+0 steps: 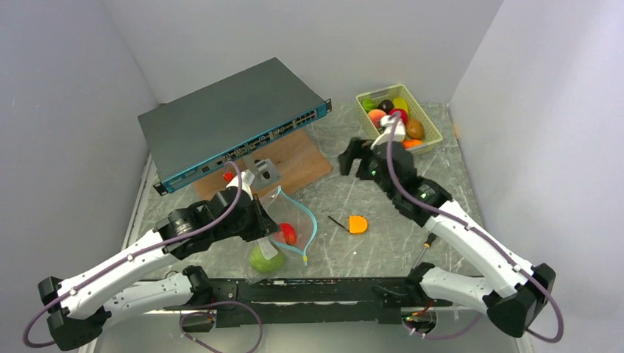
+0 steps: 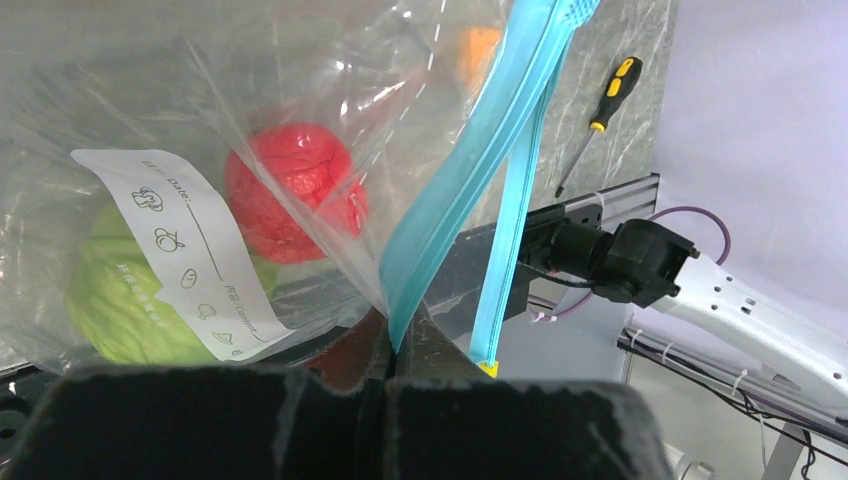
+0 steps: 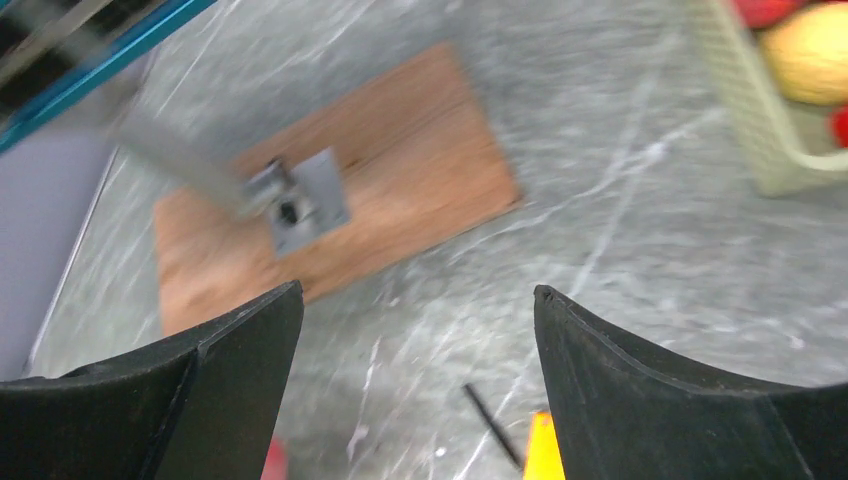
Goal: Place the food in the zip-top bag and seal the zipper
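Zip-top bag (image 2: 120, 80) holds a cabbage (image 2: 115, 300) and red bell pepper, zipper (image 2: 465, 175) unsealed; left end effector (image 2: 395, 345) clenched on its edge, right end effector (image 3: 418, 330) released and empty; food (image 1: 397, 114) in the basket (image 1: 435, 135) not yet bagged

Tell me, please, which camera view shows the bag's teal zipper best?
The left wrist view: the zipper runs large across the frame, its two strips parted, one end in the shut left pincer. The top external view shows only a thin teal loop; the right wrist view shows none.
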Tool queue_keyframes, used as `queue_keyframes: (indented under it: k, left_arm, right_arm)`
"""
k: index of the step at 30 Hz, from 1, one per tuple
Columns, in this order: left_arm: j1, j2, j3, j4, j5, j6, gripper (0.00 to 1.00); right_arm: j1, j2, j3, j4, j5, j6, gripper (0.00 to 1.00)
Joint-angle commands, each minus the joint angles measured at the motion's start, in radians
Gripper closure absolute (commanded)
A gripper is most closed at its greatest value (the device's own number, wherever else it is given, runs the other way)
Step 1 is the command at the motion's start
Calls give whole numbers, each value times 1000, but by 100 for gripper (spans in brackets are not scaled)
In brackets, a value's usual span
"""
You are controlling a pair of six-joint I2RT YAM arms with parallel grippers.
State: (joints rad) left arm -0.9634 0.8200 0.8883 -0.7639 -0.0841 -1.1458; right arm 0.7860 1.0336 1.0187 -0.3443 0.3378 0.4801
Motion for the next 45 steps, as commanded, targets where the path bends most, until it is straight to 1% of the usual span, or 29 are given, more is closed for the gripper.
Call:
queue_keyframes:
  k: [1,6,9,12,17,21,25,32,35,40,43,45]
  left_arm:
    - [3,-14,-21,35,10,-13,100]
    - [3,-13,-31,33,28,-3,100]
    - [3,1,-16,11,35,10,100]
    - [3,15,9,-18,32,23,100]
    - [3,5,28,-55,18,32,100]
    - [2,-29,6,-51,14,21,100]
    - [3,-51,-3,-68,1,16,100]
    - [2,-26,24,-109,6,43,100]
    - [3,9,36,-107,20,58,100]
    - [3,49,89,-138,4,89,100]
    - [3,55,102,-153,-7,92,100]
    - [3,54,100,-151,-12,93,100]
  right_arm:
    - [-225,-12,9,-36,-47,95,14]
    - [-454,57,27,3,-120,111,15]
    - [-561,129,53,54,-152,104,16]
    - [-629,229,96,105,-148,61,16]
    - [-709,407,206,129,-139,16,13]
    - [-736,544,298,134,-125,-25,13]
    - [-757,689,424,77,-115,-70,13]
    - [-770,910,578,39,-136,-116,12]
    - [-769,979,602,36,-125,-112,12]
    - [-769,1064,599,115,-141,-113,12]
    - [-769,1121,633,102,-151,-99,13]
    - [-769,1148,652,92,-155,-94,16]
